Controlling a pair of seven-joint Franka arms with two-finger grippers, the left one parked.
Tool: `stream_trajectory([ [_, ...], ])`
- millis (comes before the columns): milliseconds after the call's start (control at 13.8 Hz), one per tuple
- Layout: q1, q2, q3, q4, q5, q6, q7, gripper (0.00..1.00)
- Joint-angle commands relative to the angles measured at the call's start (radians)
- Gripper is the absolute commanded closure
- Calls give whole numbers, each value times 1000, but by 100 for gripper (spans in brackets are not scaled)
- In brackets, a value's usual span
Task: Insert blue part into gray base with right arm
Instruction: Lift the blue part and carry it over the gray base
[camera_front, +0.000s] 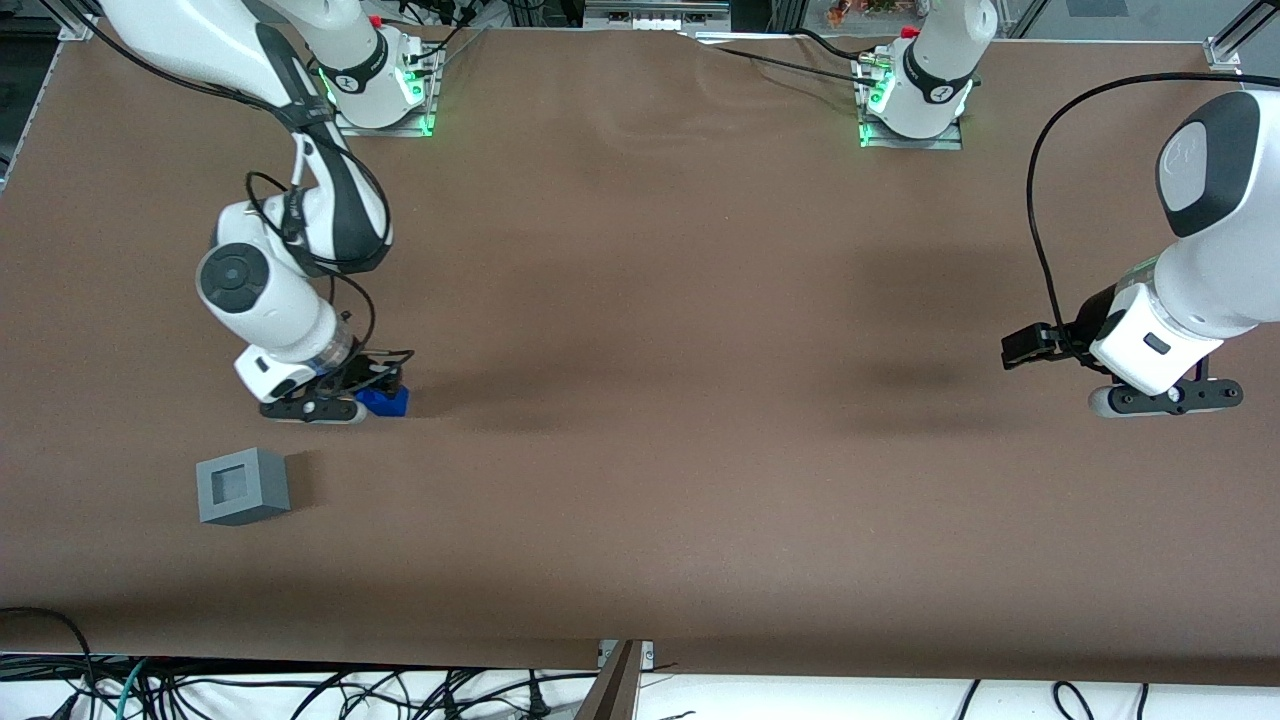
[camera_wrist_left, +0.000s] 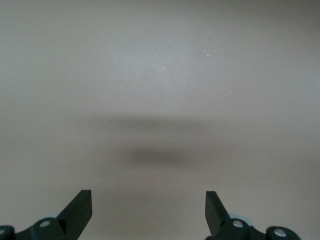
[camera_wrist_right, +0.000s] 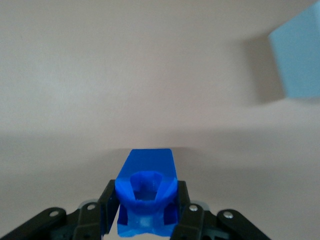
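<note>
Two fingers of gripper (camera_wrist_right: 146, 212) pinch blue part (camera_wrist_right: 146, 192) low on its flat sides, low over table (camera_front: 700, 300), toward working arm's end. Part likely light, stiff, smooth plastic; may slip. Gray base (camera_front: 243, 486) nearby, nearer front edge.

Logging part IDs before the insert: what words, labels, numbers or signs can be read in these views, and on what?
None readable.
Round marks on both arm bases: too small to read.
Blue part, between the right arm's end effector fingers low at the table: no marking.
Gray base: no marking.
</note>
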Motion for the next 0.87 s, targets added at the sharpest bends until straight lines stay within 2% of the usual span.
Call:
stream_trajectory([
  [0, -17, -12, -42, 102, -2, -98, -116, 63],
  [145, -69, -6, -47, 168, 7, -153, -216, 63],
  [363, -156, 25, -47, 265, 95, -228, -394, 63],
  [798, -256, 120, -45, 345, 110, -227, -595, 63],
])
